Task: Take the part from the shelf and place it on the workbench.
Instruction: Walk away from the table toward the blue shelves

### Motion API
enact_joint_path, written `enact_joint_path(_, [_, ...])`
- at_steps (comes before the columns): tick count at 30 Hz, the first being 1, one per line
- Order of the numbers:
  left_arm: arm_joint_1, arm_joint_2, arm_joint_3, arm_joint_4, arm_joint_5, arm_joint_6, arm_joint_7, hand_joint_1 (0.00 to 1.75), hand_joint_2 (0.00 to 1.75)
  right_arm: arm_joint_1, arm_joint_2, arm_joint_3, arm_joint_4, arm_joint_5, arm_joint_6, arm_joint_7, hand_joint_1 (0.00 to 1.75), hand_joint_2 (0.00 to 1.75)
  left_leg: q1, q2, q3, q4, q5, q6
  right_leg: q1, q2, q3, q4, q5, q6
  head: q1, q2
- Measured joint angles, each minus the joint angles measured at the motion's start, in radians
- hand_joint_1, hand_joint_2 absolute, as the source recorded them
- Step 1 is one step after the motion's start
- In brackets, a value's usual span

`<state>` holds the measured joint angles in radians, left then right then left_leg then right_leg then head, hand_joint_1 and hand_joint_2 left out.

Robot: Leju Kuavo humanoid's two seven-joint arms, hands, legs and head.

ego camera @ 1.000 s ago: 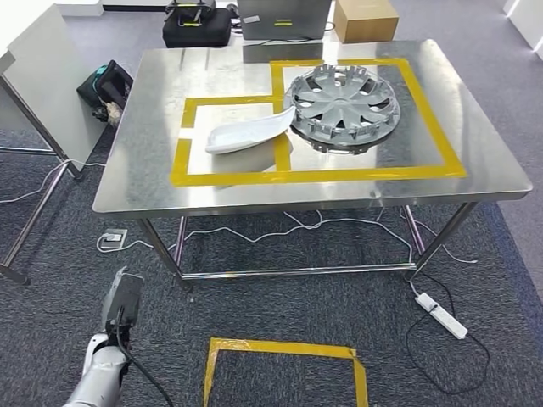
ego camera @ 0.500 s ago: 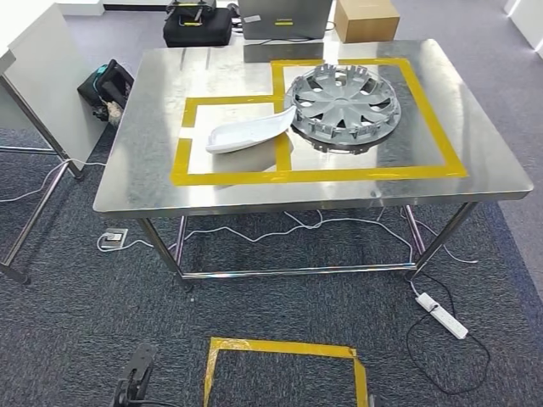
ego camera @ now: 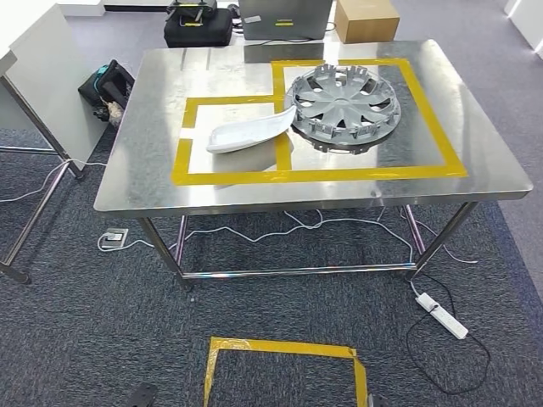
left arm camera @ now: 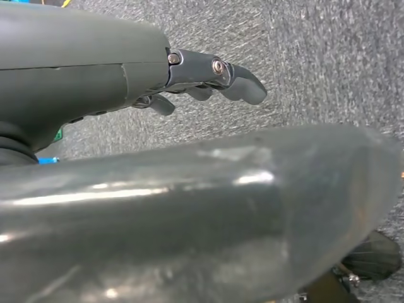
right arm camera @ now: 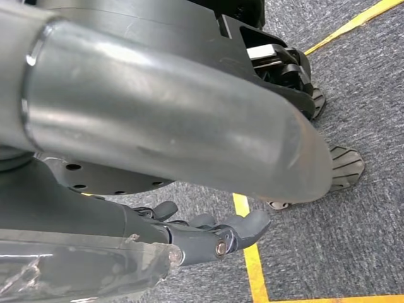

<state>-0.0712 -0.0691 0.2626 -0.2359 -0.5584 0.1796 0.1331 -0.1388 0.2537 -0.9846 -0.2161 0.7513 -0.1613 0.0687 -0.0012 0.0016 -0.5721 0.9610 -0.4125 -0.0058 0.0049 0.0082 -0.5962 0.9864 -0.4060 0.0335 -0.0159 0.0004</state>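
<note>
Left hand: my left hand (left arm camera: 209, 79) hangs beside the body over grey carpet; the fingers lie fairly straight with small gaps between them, and I see nothing held in it.
Right hand: my right hand (right arm camera: 209, 237) also hangs low over the carpet, fingers extended and a little apart, holding nothing that I can see.
Workbench: a steel table (ego camera: 160, 182) stands ahead of me in the head view, with yellow tape marking two adjoining rectangles on its top.
White part: a white curved tray-like piece (ego camera: 249, 134) lies in the smaller taped rectangle, its pointed end crossing the tape between the two rectangles and reaching the wheel cover's edge; I cannot tell if they touch.
Wheel cover: a silver wheel cover (ego camera: 343, 104) lies flat in the larger taped rectangle.
Floor mark: a taped yellow outline (ego camera: 282, 349) sits on the carpet near my feet, in front of the table.
Surroundings: a white power strip (ego camera: 442, 315) and loose cables lie under the table; a black bag (ego camera: 105, 85) rests on the floor at its far left; a cardboard box (ego camera: 365, 17) sits beyond it.
Shelf: I cannot place it from these views.
Progress: I judge the placing done, since both parts rest on the table and both hands are free; what may remain is fetching another part.
</note>
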Motion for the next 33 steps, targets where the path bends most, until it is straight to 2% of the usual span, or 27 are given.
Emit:
enact_joint_path(12, [0.005, -0.003, 0.028, 0.003, 0.003, 0.024, -0.024, 0.0, 0.0, 0.006, -0.002, 0.026, 0.0, 0.031, 0.004, -0.002, 0.0, 0.0, 0.0, 0.0, -0.001, 0.0, 0.001, -0.001, 0.0, 0.0, -0.001, 0.0, 0.001, 0.0, 0.0, 0.0])
enact_joint_path(19, [0.017, -0.006, 0.07, 0.011, 0.032, -0.008, 0.008, 0.0, 0.0, 0.021, -0.015, 0.046, 0.0, 0.051, 0.018, -0.02, 0.0, 0.0, 0.0, 0.0, -0.003, 0.001, 0.001, 0.0, -0.001, 0.0, -0.002, -0.001, 0.002, 0.0, 0.0, 0.0])
enact_joint_path(22, [0.018, -0.007, 0.079, 0.012, 0.03, -0.014, 0.012, 0.0, 0.0, 0.022, -0.017, 0.052, 0.0, 0.056, 0.021, -0.021, 0.0, 0.0, -0.005, -0.001, -0.007, 0.004, -0.001, 0.016, -0.005, 0.0, -0.001, -0.006, 0.007, 0.011, -0.001, 0.0])
enact_joint_path(24, [0.017, -0.011, 0.083, 0.012, 0.028, -0.014, 0.011, 0.0, 0.0, 0.021, -0.018, 0.055, 0.0, 0.057, 0.022, -0.021, 0.0, 0.0, 0.001, 0.002, -0.001, -0.012, 0.01, 0.025, -0.003, 0.0, -0.005, -0.001, 0.0, 0.019, 0.0, 0.0])
enact_joint_path(25, [0.017, -0.013, 0.085, 0.012, 0.026, -0.013, 0.01, 0.0, 0.0, 0.021, -0.018, 0.056, 0.0, 0.057, 0.021, -0.021, 0.0, 0.0, 0.006, 0.004, 0.002, -0.022, 0.017, 0.027, -0.002, 0.0, -0.014, 0.019, -0.018, 0.022, 0.002, 0.0])
enact_joint_path(26, [0.017, -0.015, 0.085, 0.012, 0.023, -0.012, 0.009, 0.0, 0.0, 0.022, -0.019, 0.057, 0.0, 0.056, 0.02, -0.02, 0.0, 0.0, 0.01, 0.007, 0.005, -0.029, 0.024, 0.028, -0.002, 0.0, -0.031, 0.061, -0.048, 0.026, 0.005, 0.0])
enact_joint_path(28, [0.017, -0.015, 0.086, 0.012, 0.014, -0.013, 0.005, 0.0, 0.0, 0.022, -0.019, 0.058, 0.0, 0.053, 0.018, -0.019, 0.0, 0.0, 0.012, 0.014, 0.002, -0.031, 0.027, 0.028, -0.008, 0.0, -0.084, 0.196, -0.127, 0.035, 0.011, 0.0])
enact_joint_path(29, [0.018, -0.015, 0.086, 0.012, 0.009, -0.015, 0.004, 0.0, 0.0, 0.022, -0.019, 0.058, 0.0, 0.052, 0.017, -0.019, 0.0, 0.0, 0.013, 0.019, -0.001, -0.03, 0.028, 0.026, -0.013, 0.0, -0.104, 0.254, -0.154, 0.04, 0.011, 0.0])
enact_joint_path(30, [0.018, -0.015, 0.086, 0.013, 0.005, -0.017, 0.003, 0.0, 0.0, 0.023, -0.019, 0.058, 0.0, 0.05, 0.016, -0.018, 0.0, 0.0, 0.015, 0.024, -0.003, -0.029, 0.029, 0.023, -0.017, -0.001, -0.109, 0.28, -0.163, 0.045, 0.011, 0.0])
enact_joint_path(31, [0.018, -0.015, 0.086, 0.013, 0.001, -0.019, 0.002, 0.0, 0.0, 0.023, -0.02, 0.057, 0.0, 0.048, 0.016, -0.018, 0.0, 0.0, 0.018, 0.03, -0.005, -0.027, 0.03, 0.018, -0.021, -0.003, -0.093, 0.263, -0.153, 0.05, 0.011, 0.0])
enact_joint_path(33, [0.018, -0.018, 0.086, 0.013, -0.005, -0.022, 0.001, 0.0, 0.0, 0.02, -0.02, 0.057, 0.0, 0.046, 0.016, -0.017, 0.0, 0.0, 0.027, 0.041, -0.01, -0.016, 0.028, 0.002, -0.03, -0.025, -0.007, 0.127, -0.103, 0.065, 0.012, 0.0])
